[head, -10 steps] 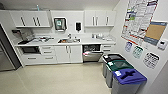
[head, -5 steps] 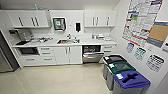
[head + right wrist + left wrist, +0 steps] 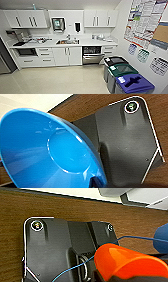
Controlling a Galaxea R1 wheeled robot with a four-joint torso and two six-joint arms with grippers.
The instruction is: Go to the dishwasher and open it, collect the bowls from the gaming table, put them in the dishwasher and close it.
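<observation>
Closer now than half a second back, kitchenette's bigger in my head view. Left to right: sink (image 3: pixel 67 41), then dishwasher (image 3: pixel 92 55) under the counter, door partly open. Left fingers clamp an orange bowl (image 3: pixel 125 263), right ones a blue bowl (image 3: pixel 47 151).

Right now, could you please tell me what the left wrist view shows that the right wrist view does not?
The left wrist view has an orange bowl large in the foreground, a thin blue cable running across the dark plate, and a blue shape at the frame's edge. The right wrist view has a blue bowl instead, seen from its open side. Both share a brown wood-grain surface beneath and a pale floor beyond it.
</observation>
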